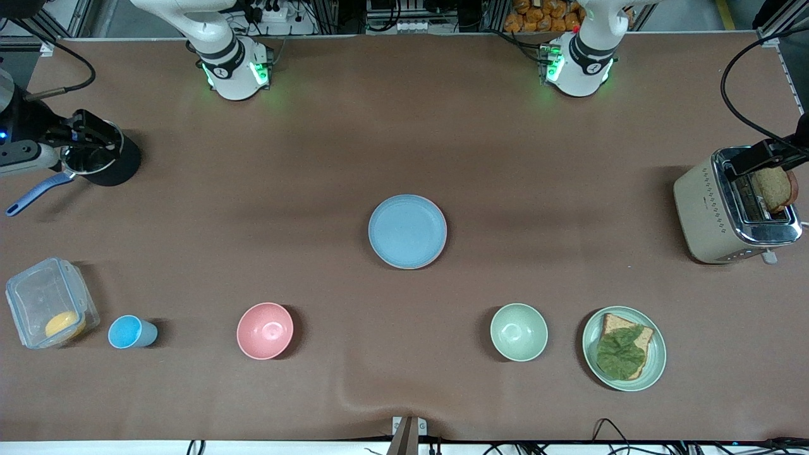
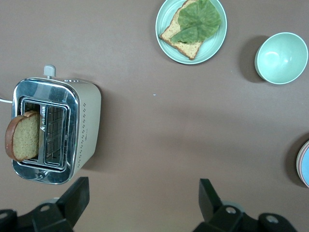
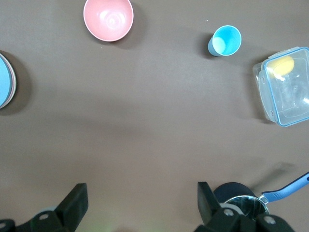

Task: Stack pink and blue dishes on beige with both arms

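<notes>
Both sets of jaws are spread wide and holding nothing. The left gripper (image 2: 142,205) hangs over bare table beside the toaster (image 2: 55,130) at its own end. The right gripper (image 3: 140,205) hangs over the small black pot (image 3: 239,195) at the other end. Both arms look parked, away from the action.

Now to the middle of the table: the blue plate (image 1: 407,230) sits there on top, and a thin pink edge peeks out underneath it. The left wrist view catches that same layered rim (image 2: 303,164), pink under blue. The beige plate itself I cannot make out; if it is there, it is buried at the bottom of the pile.

So my read is that the stacking looks finished, or very nearly so. No loose plate of that kind remains anywhere else; only the clear food box, the blue cup, the pink bowl (image 1: 265,330), the green bowl (image 1: 519,332) and the green plate with the sandwich (image 1: 624,348) line the edge nearer the camera. The next move calls for little: keep both arms clear of the stack.
</notes>
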